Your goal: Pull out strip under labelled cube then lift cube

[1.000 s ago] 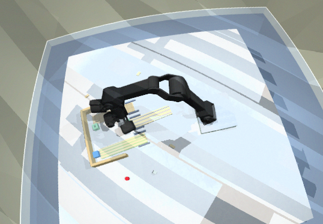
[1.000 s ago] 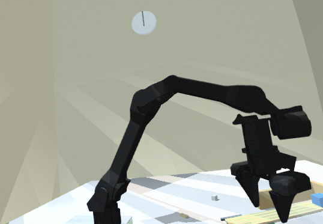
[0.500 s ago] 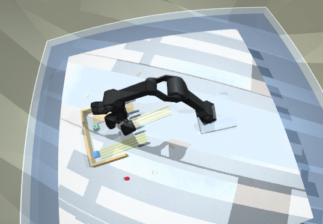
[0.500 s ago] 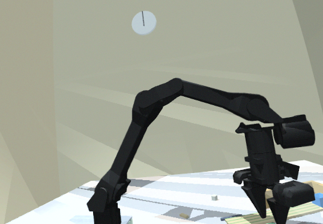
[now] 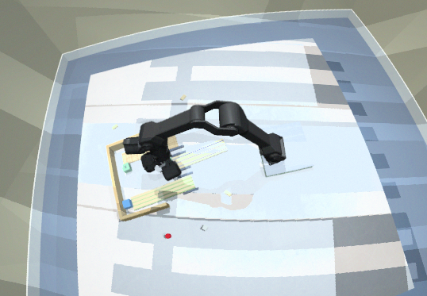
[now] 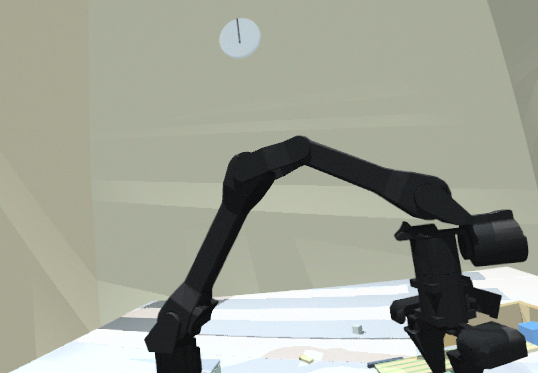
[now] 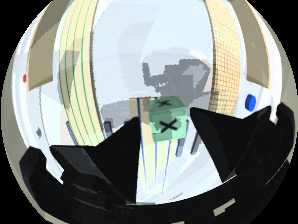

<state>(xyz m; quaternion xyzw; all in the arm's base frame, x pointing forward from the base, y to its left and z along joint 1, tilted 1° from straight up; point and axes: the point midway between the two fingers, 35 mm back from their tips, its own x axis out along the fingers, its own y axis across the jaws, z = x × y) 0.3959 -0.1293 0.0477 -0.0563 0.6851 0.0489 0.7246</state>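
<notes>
Labelled cube (image 7: pixel 168 120) beyond the half-open claw (image 5: pixel 159 171) (image 6: pixel 434 356) (image 7: pixel 165 116), nothing visibly grasped, hidden from above.

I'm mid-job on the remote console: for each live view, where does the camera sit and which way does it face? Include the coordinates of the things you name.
Top: high above the table, looking down; the whole arm shows, reaching to the wooden frame (image 5: pixel 115 178).
Exterior: low beside the table, looking across it at the wall clock (image 6: pixel 240 38); most of the arm shows, its base cut off below.
Wrist: on the arm's end, looking past the jaws at the X-marked green cube (image 7: pixel 168 120); only the jaws and their mount show.
Top and exterior share the blue cube (image 5: pixel 127 204) (image 6: pixel 529 331).
</notes>
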